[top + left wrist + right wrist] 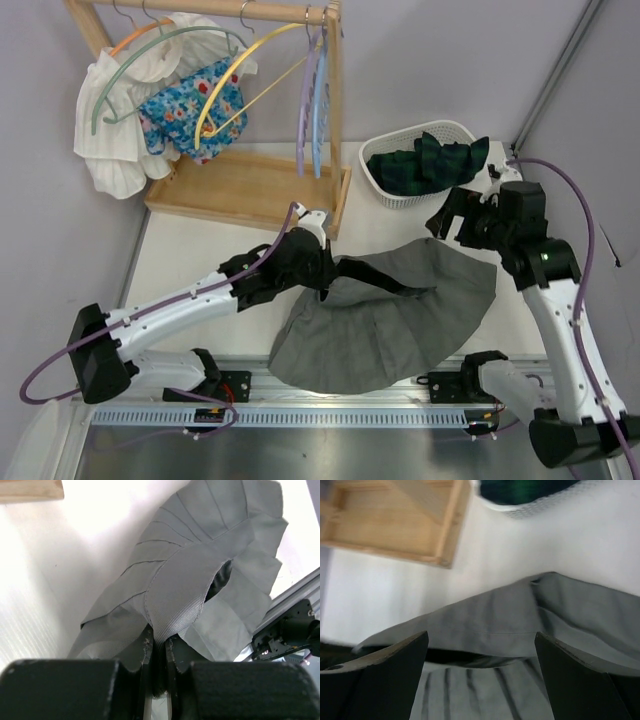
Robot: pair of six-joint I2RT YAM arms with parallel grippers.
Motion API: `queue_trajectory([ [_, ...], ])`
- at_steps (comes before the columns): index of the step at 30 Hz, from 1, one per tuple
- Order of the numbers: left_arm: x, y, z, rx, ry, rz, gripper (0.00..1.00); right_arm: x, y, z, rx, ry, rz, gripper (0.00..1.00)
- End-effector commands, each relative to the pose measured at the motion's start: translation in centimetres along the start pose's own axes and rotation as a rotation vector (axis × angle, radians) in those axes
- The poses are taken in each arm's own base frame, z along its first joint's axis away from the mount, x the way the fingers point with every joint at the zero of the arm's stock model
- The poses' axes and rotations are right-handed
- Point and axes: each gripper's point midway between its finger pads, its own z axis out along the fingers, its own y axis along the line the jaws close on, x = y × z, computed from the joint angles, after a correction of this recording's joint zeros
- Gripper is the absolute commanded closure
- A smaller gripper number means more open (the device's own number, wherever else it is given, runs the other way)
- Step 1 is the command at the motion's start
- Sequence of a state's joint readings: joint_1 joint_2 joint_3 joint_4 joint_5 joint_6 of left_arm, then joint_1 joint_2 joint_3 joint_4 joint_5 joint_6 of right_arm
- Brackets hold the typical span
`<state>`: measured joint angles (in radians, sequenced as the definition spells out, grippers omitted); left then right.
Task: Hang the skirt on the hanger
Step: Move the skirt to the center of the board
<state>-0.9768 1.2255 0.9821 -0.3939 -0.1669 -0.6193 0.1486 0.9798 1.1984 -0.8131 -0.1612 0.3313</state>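
Skirt (pixel 390 320) sits pinched in left hand (pixel 160 647), beneath spread right hand (pixel 482 647).

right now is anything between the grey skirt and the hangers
Yes: the left hand sits between the skirt and the wooden rack, whose purple hanger hangs bare. The left hand pinches its waistband.

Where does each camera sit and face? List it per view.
Top external: above, behind the bases, looking down at left arm, right arm, skirt, wooden rack.
Left wrist: on that wrist, facing along left fingers pinching the skirt.
Right wrist: looking down between open right fingers at skirt.
Shared: all show the skirt.
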Motion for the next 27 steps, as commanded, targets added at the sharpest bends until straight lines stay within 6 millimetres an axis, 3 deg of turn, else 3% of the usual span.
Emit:
queue_trajectory([
  [1, -0.7, -0.6, -0.2, 0.030, 0.007, 0.012, 0.86, 3.1, 4.7, -2.7, -0.261, 0.040, -0.063, 0.05],
  [4, -0.6, -0.4, 0.0, 0.034, 0.012, 0.008, 0.86, 7.1, 6.1, -2.2, -0.353, 0.043, -0.075, 0.08],
  [6, -0.4, -0.4, 0.0, 0.036, 0.017, 0.013, 0.86, 9.1, 5.2, -1.3, -0.317, 0.042, -0.124, 0.10],
  [7, -0.5, -0.5, -0.2, 0.047, 0.014, 0.012, 0.86, 8.8, 4.0, -1.2, -0.245, -0.010, -0.155, 0.11],
  [10, -0.4, -0.4, -0.6, 0.055, 0.013, 0.025, 0.86, 9.2, 4.2, -0.8, -0.235, -0.049, -0.309, 0.12],
  [12, -0.1, 0.1, -0.7, 0.050, 0.018, 0.022, 0.86, 9.6, 5.9, -0.7, -0.303, -0.059, -0.419, 0.12],
  [13, 0.0, 0.3, -0.8, 0.046, 0.018, 0.010, 0.86, 9.1, 5.6, -0.3, -0.263, -0.081, -0.442, 0.12],
  [16, 0.5, 1.2, -1.2, 0.039, 0.011, -0.017, 0.86, 10.4, 6.6, 1.6, -0.237, -0.052, -0.588, 0.15],
  [17, 0.2, 1.2, -1.6, 0.046, -0.004, -0.024, 0.86, 11.7, 7.4, 2.4, -0.243, -0.021, -0.647, 0.16],
  [19, 0.1, 1.5, -2.0, 0.048, -0.015, -0.030, 0.86, 11.8, 7.7, 3.7, -0.172, -0.044, -0.723, 0.17],
  [27, 0.4, 2.5, -3.0, 0.027, -0.039, -0.026, 0.86, 12.3, 8.5, 7.6, -0.118, -0.049, -0.794, 0.16],
])
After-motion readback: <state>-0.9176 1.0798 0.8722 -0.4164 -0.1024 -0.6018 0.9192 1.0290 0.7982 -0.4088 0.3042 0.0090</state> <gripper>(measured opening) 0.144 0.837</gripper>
